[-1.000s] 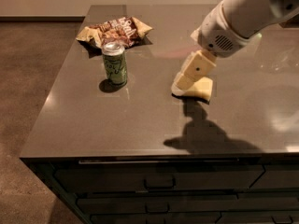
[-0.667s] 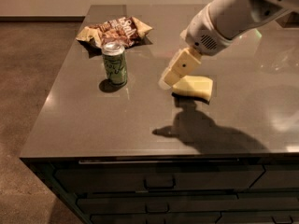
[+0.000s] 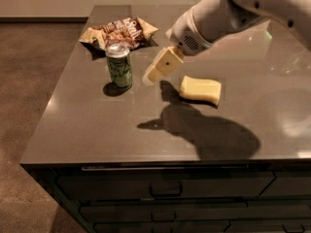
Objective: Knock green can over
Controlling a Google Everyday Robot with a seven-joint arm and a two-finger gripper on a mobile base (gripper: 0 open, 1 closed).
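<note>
Green can (image 3: 119, 67) upright, jaws slanting just beside

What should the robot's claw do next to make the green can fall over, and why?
Probably move the claw a little sideways toward the green can and push its upper half. The can stands upright on the counter. The claw hangs close beside it at about its height, with a small gap between them, so a short push up high looks likely to tip it.

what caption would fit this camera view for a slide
Robot hand hovers close beside the upright green can on a dark countertop, with a sponge and snack bag nearby.
</note>
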